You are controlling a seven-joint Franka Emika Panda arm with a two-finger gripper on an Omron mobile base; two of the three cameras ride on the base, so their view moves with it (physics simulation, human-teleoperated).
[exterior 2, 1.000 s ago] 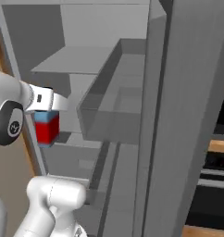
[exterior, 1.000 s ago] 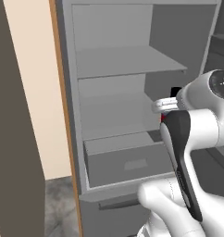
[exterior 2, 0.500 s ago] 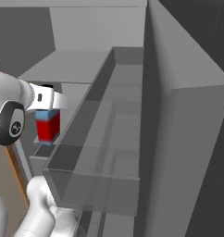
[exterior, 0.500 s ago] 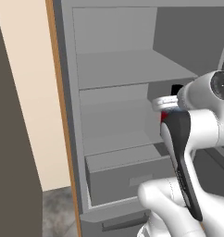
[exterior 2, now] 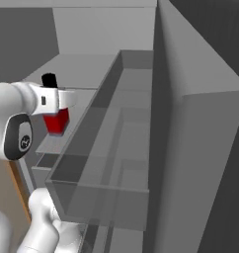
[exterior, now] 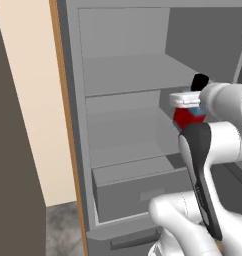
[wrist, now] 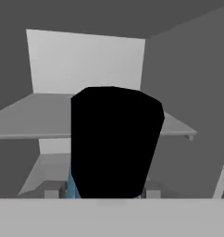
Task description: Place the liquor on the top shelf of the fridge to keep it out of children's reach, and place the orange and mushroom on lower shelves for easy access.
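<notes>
Liquor (exterior: 187, 116) bottle sits in the grasp of the gripper (exterior: 185, 100), held upright in the air just in front of the open fridge (exterior: 80, 150). Left base view: red lower half visible below the white hand, black cap (exterior: 199, 81) standing above it; the blue upper part is mostly hidden by the hand. Bottle is at about the height of the gap between the top shelf (exterior: 133, 75) and the next board down (exterior: 128, 137), toward the right side of the opening.

Right base view: the red base (exterior 2: 56, 121) hangs under the hand, cap (exterior 2: 49, 80) on top, with a door bin (exterior 2: 99, 163) just to its right.

Hand view: the black cap (wrist: 114, 139) looms large in the centre, a sliver of blue at its lower left. Top shelf (wrist: 35, 115) edge runs across behind it. Finger tips (wrist: 52, 189) flank the bottle on both sides, clamped on it.

Grey box drawer (exterior: 138, 192) sits below the lower boards.
</notes>
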